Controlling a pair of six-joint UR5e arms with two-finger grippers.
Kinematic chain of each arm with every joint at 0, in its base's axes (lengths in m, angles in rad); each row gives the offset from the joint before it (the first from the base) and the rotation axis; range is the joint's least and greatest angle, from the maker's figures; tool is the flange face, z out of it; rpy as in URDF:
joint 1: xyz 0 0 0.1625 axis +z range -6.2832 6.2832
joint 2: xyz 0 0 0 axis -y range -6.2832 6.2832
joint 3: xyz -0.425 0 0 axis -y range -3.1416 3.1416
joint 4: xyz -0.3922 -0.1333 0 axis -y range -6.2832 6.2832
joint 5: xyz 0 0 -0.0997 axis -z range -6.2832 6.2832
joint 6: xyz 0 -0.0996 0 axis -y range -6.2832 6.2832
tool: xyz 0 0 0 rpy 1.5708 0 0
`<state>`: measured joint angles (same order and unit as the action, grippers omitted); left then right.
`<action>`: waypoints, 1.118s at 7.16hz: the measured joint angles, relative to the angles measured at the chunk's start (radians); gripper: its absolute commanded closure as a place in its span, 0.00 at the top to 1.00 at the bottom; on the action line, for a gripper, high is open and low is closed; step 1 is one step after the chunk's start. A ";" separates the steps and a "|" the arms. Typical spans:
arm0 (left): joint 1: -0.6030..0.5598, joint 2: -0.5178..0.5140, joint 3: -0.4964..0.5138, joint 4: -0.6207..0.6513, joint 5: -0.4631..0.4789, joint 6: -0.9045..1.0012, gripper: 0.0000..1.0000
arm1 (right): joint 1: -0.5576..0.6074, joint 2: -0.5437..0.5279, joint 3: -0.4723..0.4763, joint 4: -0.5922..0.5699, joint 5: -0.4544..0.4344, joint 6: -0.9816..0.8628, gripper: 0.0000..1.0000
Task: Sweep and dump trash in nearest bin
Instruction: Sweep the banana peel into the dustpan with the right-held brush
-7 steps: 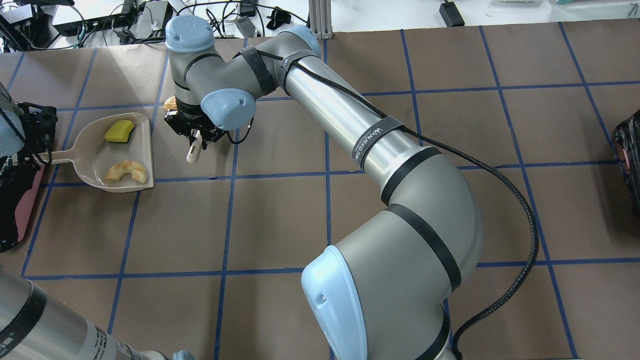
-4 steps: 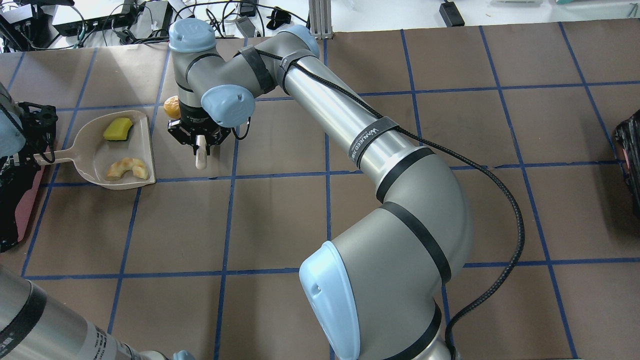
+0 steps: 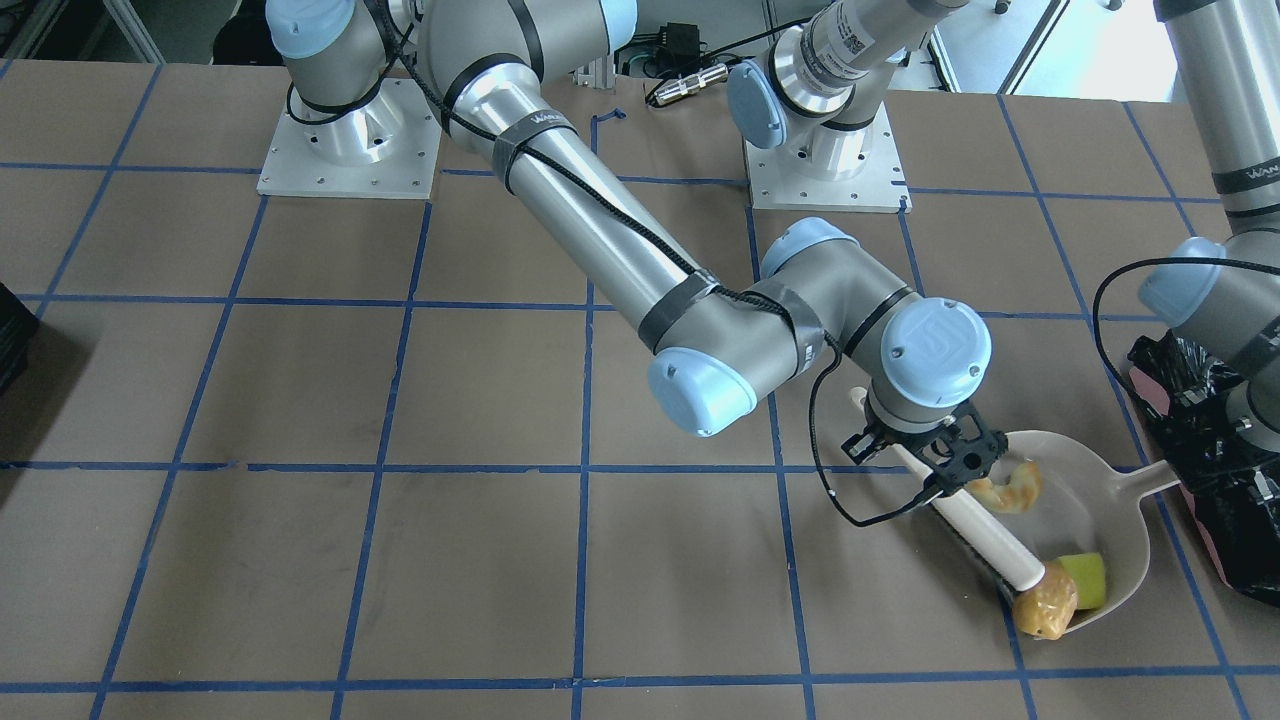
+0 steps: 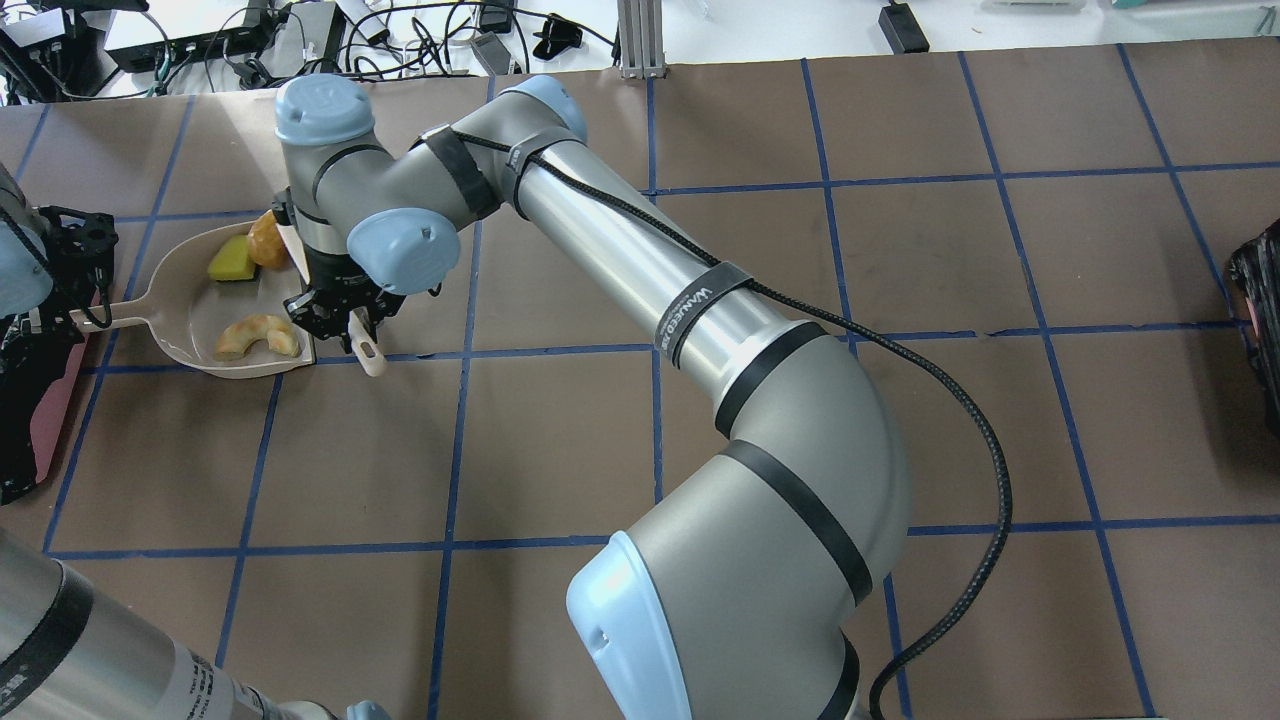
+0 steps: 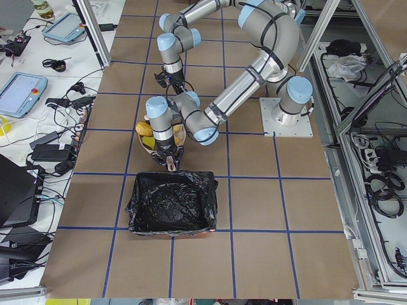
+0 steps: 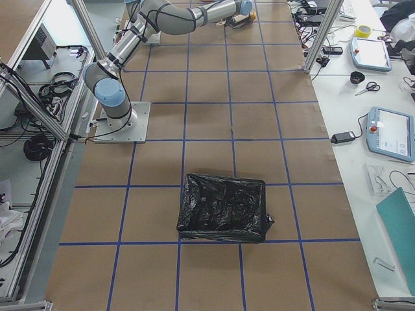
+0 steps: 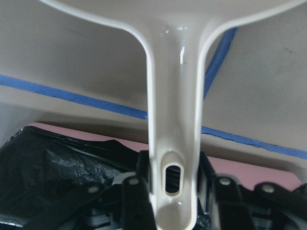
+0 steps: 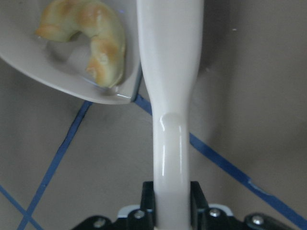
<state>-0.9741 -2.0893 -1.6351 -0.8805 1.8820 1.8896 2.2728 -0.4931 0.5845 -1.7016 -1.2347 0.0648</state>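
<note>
Overhead exterior view: right gripper (image 4: 338, 318), clenched on a white plastic brush (image 3: 985, 535), holds an orange-brown potato-like lump (image 4: 265, 240) at the lip of a cream plastic dustpan (image 4: 195, 300) beside a yellow spongy wedge (image 4: 232, 260) and tan croissant-like bit (image 4: 255, 335); left gripper (image 7: 172, 189) grasps the light, stiff pan's narrow handle (image 7: 172, 120), likely its steadiest hold, near the pink-sided black-bagged bin (image 4: 45, 420).

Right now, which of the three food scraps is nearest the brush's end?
The orange-brown lump, right at the end of the brush, on the dustpan edge. The yellow wedge lies just behind it; the curved tan piece well apart.
</note>
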 measured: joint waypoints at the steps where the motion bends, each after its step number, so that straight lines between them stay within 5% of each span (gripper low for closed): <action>1: 0.000 0.000 0.000 0.000 -0.001 0.001 0.00 | 0.036 0.000 -0.011 -0.004 -0.003 -0.023 0.00; 5: -0.001 0.001 0.000 0.000 -0.015 0.015 0.00 | 0.049 -0.080 0.039 0.039 -0.019 0.057 0.00; 8: 0.000 0.028 0.000 -0.034 -0.170 0.101 0.00 | -0.019 -0.185 0.184 0.049 -0.025 0.387 0.00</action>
<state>-0.9739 -2.0618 -1.6352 -0.9143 1.7119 1.9902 2.2533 -0.6777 0.7682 -1.6527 -1.2599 0.4515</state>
